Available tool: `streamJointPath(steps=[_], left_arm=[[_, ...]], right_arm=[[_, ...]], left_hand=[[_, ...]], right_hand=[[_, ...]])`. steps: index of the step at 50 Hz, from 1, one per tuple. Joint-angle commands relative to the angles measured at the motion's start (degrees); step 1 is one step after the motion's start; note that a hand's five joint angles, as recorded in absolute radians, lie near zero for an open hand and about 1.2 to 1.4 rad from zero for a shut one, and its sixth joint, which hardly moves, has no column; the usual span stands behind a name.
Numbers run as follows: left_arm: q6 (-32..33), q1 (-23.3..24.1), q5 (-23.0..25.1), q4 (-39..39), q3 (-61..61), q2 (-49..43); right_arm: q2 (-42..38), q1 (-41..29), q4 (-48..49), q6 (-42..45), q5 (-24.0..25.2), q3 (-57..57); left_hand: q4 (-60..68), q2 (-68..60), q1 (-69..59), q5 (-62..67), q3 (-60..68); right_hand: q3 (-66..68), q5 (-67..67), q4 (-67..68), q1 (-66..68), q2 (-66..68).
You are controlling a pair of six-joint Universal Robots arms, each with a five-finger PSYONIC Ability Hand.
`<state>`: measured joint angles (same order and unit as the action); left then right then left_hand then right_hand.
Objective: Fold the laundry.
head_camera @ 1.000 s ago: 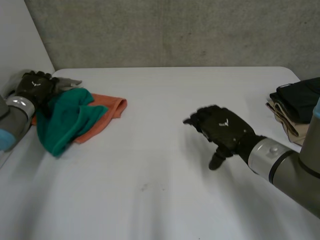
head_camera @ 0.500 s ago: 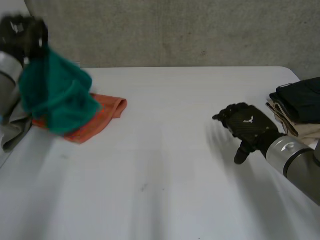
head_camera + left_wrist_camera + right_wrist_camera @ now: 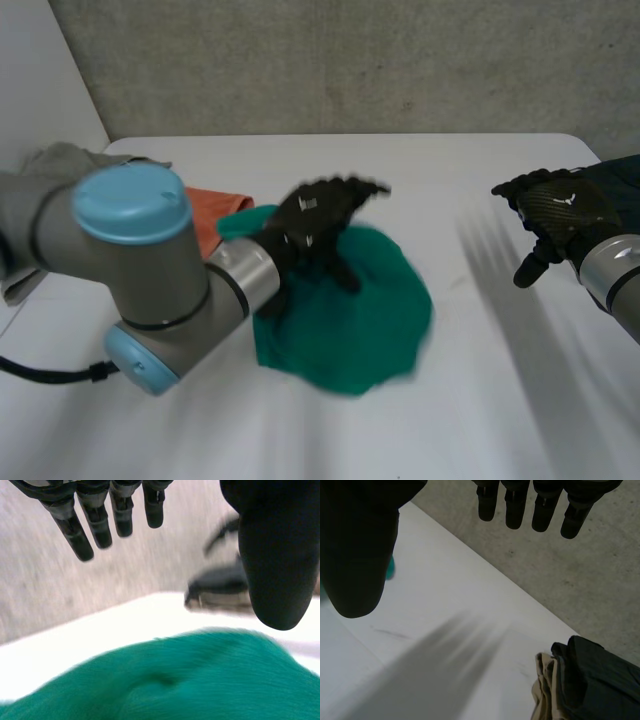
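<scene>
My left hand [image 3: 318, 222] hangs just left of the middle of the head view. Its fingers are straight and spread, the thumb stands well off from them, and there is nothing between. Under its palm lies the green cloth [image 3: 360, 320]. It is one even teal, dropped in a rounded, rumpled heap with a shallow dimple near its middle in my left wrist view. It lies on the white table [image 3: 450, 170], in the lower middle of the frame. My hand overlaps its upper left part, and I cannot tell whether the fingers touch it.

Behind my left arm [image 3: 130, 250], toward the upper left, an orange cloth [image 3: 205, 212] peeks out. A grey cloth [image 3: 55, 160] lies at the left edge.

My right hand [image 3: 555, 205] is at the right edge, well apart from the green cloth, with its fingers loose and parted and holding nothing. Just beside it sits a folded stack [image 3: 585, 680], a dark garment on a beige one.
</scene>
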<state>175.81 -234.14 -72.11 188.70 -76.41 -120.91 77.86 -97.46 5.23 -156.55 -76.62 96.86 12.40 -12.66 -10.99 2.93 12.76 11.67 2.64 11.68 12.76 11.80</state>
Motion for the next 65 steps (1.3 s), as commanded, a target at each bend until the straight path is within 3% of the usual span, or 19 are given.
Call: streamJointPath(steps=[1,9,13,20,23,29,40,54,57,60,65], left_arm=[[11.7,-2.8,-3.7,-8.9,2.2,3.1],[11.7,-6.6,-5.5,-8.9,-7.2,15.9],[13.4,-8.8,-2.7,-7.8,-14.0,18.3],[21.5,-12.4,7.7,-3.7,-21.2,15.5],[26.2,-12.8,10.0,-1.9,-21.1,12.9],[32.1,-14.6,8.6,0.1,-17.5,7.1],[31.5,-17.7,8.2,-0.2,-9.6,-2.4],[30.3,-17.0,8.2,-0.6,-2.6,-9.2],[30.6,-16.5,7.6,-0.6,-0.6,-11.1],[30.7,-16.3,6.0,-0.7,1.5,-12.4],[30.6,-15.7,2.2,-1.5,3.4,-10.6]], right_arm=[[-0.2,-0.1,-2.3,0.2,0.3,-1.1],[1.1,-3.8,-12.7,1.6,2.7,-1.6],[1.2,-5.8,-21.2,2.4,3.5,-2.5],[0.5,-9.8,-31.2,1.2,4.6,-2.0],[-0.2,-12.1,-28.9,-0.1,5.0,-0.2],[-0.9,-17.5,-20.1,-1.1,3.4,5.2],[-2.4,-25.6,-5.2,-1.0,-4.1,10.7],[-4.5,-26.5,-1.8,-0.1,-5.8,10.5],[-4.7,-26.6,-1.2,-0.1,-6.5,10.5],[-5.5,-26.8,-0.2,-0.1,-7.6,10.4],[-8.6,-27.2,2.1,0.1,-9.4,9.0]], left_hand=[[-2.4,2.7,1.0,-2.9,-2.8],[-2.4,2.7,1.0,-2.9,-2.8],[-2.4,2.7,1.0,-2.9,-2.8],[5.7,-5.5,-7.1,5.2,5.4],[5.7,-5.5,-7.1,5.2,5.4],[5.7,-5.5,-7.1,5.2,5.4],[12.6,-12.3,-14.0,12.1,12.2],[27.9,-27.6,-29.3,27.4,27.6],[42.0,-41.7,-43.4,41.5,41.6],[67.5,-67.2,-68.9,67.0,67.1],[67.6,-67.3,-69.0,67.1,67.2]], right_hand=[[-1.7,-2.6,-1.7,-2.8,-1.8],[-1.7,-2.6,-1.7,-2.8,-1.8],[-1.7,-2.6,-1.7,-2.8,-1.8],[-1.7,-2.6,-1.7,-2.8,-1.8],[2.9,1.9,2.9,1.8,2.8],[3.4,2.4,3.4,2.3,3.3],[3.6,2.6,3.6,2.5,3.4],[6.4,5.5,6.4,5.3,6.3],[6.4,5.5,6.4,5.3,6.3],[6.1,5.1,6.1,5.0,6.0],[5.8,4.8,5.7,4.7,5.6]])
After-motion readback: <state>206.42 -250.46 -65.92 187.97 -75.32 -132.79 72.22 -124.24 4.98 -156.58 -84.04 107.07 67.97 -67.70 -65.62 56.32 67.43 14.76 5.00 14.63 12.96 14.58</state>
